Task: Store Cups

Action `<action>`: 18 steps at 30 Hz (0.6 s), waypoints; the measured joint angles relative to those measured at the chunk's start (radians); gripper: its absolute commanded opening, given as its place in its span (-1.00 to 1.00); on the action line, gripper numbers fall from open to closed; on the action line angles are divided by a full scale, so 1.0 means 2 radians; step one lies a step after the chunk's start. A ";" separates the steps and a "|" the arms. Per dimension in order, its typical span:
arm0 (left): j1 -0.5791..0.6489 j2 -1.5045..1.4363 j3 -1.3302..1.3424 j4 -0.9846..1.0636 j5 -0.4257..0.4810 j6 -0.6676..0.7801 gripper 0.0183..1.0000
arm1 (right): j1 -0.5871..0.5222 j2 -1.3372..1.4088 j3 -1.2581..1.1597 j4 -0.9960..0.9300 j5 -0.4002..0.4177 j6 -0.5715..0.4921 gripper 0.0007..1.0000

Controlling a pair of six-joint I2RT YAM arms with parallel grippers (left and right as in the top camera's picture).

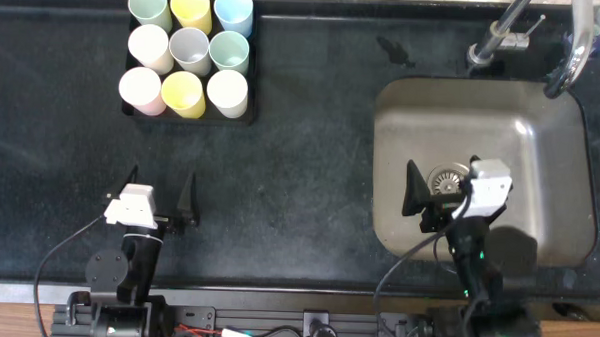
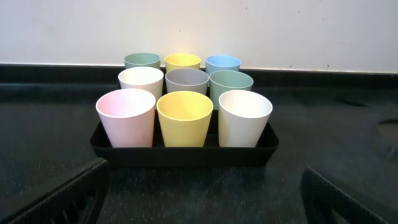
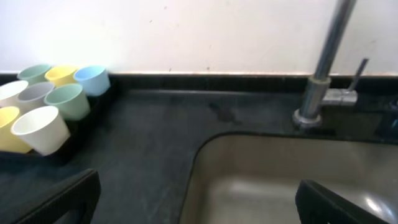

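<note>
Nine cups (image 1: 190, 50) stand upright in a three-by-three block inside a black tray (image 2: 186, 155) at the upper left of the top view, each touching or just beside its neighbours. The tray sits on the dark worktop (image 1: 300, 169), close to the wall at the frame's upper edge.

In the left wrist view the nearest row shows a pink cup (image 2: 126, 117), a yellow cup (image 2: 184, 117) and a white cup (image 2: 244, 117); behind them come a white, a grey and a green one; the farthest row is green, yellow and blue.

The left gripper (image 1: 159, 192) is at the lower left of the top view, well apart from the tray and facing it; its fingers are spread wide with nothing between them, one dark finger (image 2: 62, 196) in each lower corner of its wrist view.

The right gripper (image 1: 441, 185) is at the right of the top view, over the steel sink (image 1: 529, 197) and just beside the drain (image 1: 447, 179); it too is spread wide and carries nothing. Its wrist view takes in the sink's far left corner, the faucet (image 3: 326, 62) standing on the worktop behind the basin and, far to the left of that frame, the tray's cups.
</note>
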 measured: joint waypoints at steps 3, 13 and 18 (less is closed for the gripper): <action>0.000 0.000 0.000 0.000 0.000 0.000 1.00 | -0.010 -0.048 -0.046 0.051 -0.001 0.000 0.99; 0.000 0.000 0.000 0.000 0.000 0.000 1.00 | -0.011 -0.134 -0.156 0.136 -0.020 0.002 0.99; 0.000 0.000 0.000 0.000 0.000 0.000 1.00 | -0.011 -0.171 -0.208 0.179 -0.026 0.003 1.00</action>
